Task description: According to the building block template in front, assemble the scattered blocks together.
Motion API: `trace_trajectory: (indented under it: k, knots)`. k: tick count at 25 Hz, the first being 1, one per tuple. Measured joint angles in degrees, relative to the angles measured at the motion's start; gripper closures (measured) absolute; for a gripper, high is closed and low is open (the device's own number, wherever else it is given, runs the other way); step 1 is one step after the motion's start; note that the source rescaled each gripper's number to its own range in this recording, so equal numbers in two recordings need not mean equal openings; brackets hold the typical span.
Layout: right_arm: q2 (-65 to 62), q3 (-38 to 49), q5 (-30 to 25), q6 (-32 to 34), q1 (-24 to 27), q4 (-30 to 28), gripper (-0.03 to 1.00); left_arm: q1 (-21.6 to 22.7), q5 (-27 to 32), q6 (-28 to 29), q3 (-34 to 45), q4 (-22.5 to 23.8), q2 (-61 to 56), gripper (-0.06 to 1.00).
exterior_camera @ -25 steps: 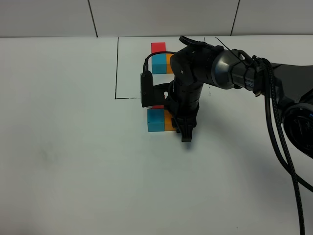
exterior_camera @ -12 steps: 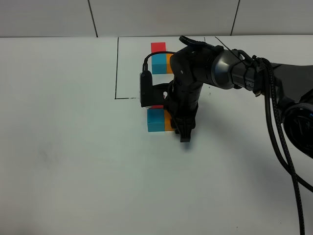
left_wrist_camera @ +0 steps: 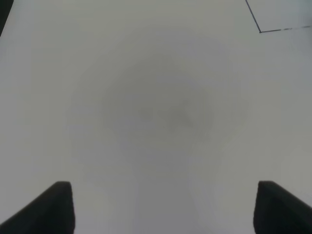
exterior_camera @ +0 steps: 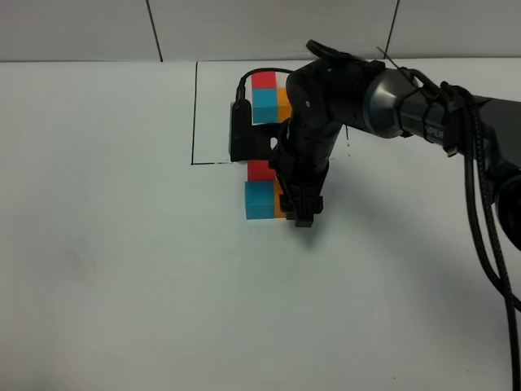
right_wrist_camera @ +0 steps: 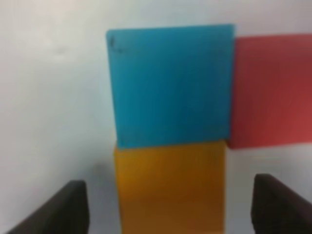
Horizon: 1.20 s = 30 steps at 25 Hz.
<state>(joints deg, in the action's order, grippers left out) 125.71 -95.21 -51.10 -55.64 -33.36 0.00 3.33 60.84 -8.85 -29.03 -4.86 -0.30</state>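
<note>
The right gripper [right_wrist_camera: 168, 204] is standing spread apart, gripping nothing, its fingers [right_wrist_camera: 53, 209] flanking the orange cube [right_wrist_camera: 170, 187] with gaps on both sides. Beyond it, the blue cube [right_wrist_camera: 170, 85] is touching orange, and the red cube [right_wrist_camera: 270, 90] is touching blue, matching the framed template [exterior_camera: 267, 95] farther ahead. Open table [exterior_camera: 122, 285] is lying behind for withdrawal. The left gripper [left_wrist_camera: 163, 204] is idling open, well apart.

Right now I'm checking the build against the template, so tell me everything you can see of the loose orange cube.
The orange cube is a small matte block with flat faces. It sits flat on the white table, one side flush against the cyan-blue cube, which in turn touches the red cube, forming an L. The right gripper straddles it with jaws open and clear of its sides. In the high view the arm hides most of it.
</note>
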Motion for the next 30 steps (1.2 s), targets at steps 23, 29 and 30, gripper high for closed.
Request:
trace_trajectory:
  k: [23, 29, 30]
  knots:
    - [-25.63, 25.0, 5.02, 30.73, 37.0, 9.87, -0.03, 0.0, 0.0, 0.0, 0.0, 0.0, 0.0, 0.23]
    - [-38.28, 33.57, 5.34, 31.6, 43.83, 8.67, -0.03, 0.0, 0.0, 0.0, 0.01, 0.0, 0.0, 0.23]
    - [-40.52, 34.93, 5.27, 31.77, 44.56, 8.63, -0.03, 0.0, 0.0, 0.0, 0.01, 0.0, 0.0, 0.23]
